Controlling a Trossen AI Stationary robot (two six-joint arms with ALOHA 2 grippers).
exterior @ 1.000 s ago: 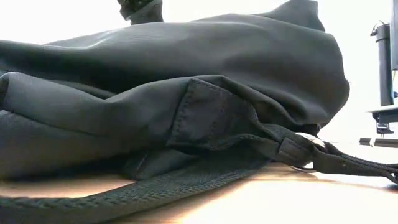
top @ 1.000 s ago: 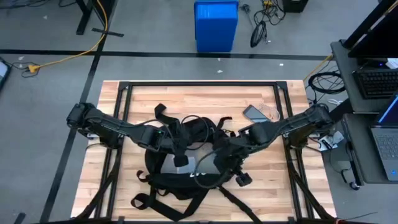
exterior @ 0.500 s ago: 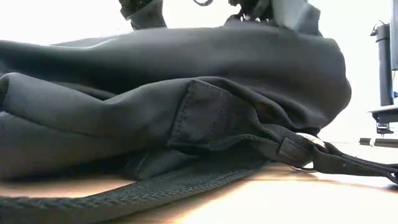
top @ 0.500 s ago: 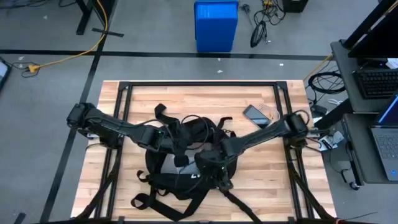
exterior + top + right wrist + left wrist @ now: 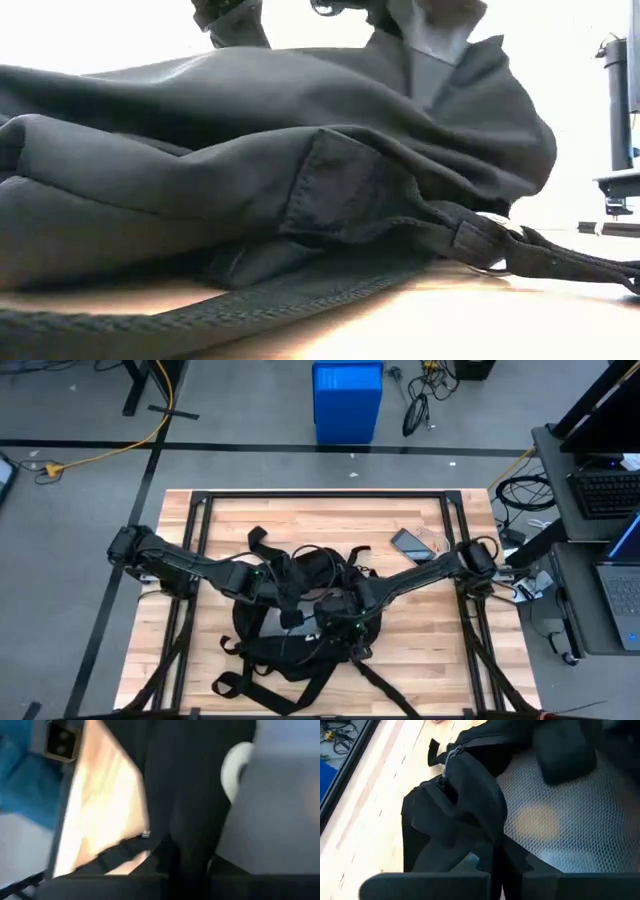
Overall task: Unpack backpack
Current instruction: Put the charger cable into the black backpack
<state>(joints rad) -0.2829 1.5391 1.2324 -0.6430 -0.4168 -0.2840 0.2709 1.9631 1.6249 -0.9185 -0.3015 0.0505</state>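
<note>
Backpack [image 5: 300, 625] mid-table [image 5: 430, 660]; phone [image 5: 410, 543] behind, right.

Looking like a lab or workshop: grey floor trailing cables [image 5: 420, 405], blue bin [image 5: 347, 400] standing beyond the wooden table [image 5: 230, 515], laptop [image 5: 622, 592] sitting on a right-hand desk.

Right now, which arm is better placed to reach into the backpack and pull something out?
Neither, probably. The right pincer is at the backpack's near edge, closed on fabric beside the opening. The left pincer sits at the bag's far edge, seemingly pinching fabric to hold it open.
</note>
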